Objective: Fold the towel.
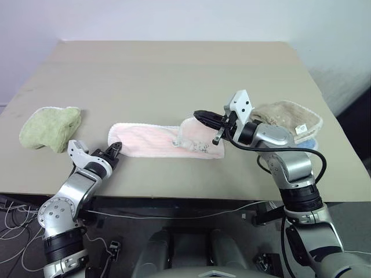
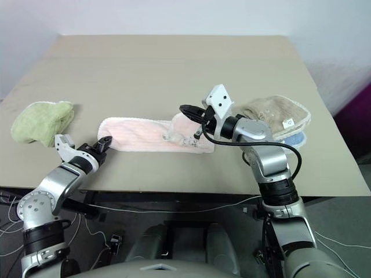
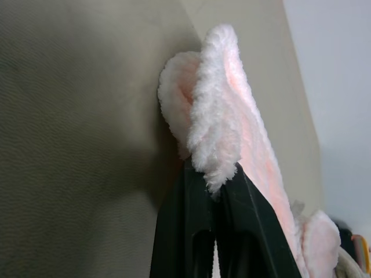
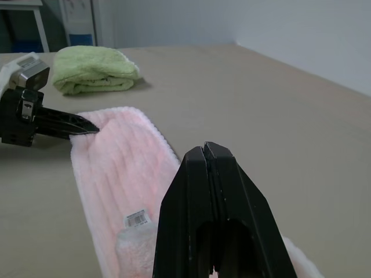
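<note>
The pale pink towel (image 1: pixel 148 142) lies stretched along the front of the table (image 1: pixel 174 75), its right end folded over to the left in a small flap. A white tag (image 4: pixel 137 218) shows near that flap. My left gripper (image 1: pixel 116 148) is at the towel's left end, shut on its fluffy edge (image 3: pixel 214 116), which stands pinched up between the black fingers (image 3: pixel 185 231). My right gripper (image 1: pixel 198 114) hovers just above the folded right end, pointing left. Its fingers (image 4: pixel 191 197) are pressed together with no cloth between them.
A folded light-green towel (image 1: pixel 49 127) lies at the table's left edge. A beige folded towel (image 1: pixel 290 119) sits behind my right arm at the right, with something blue (image 1: pixel 310 142) under it. The table's front edge runs close below the pink towel.
</note>
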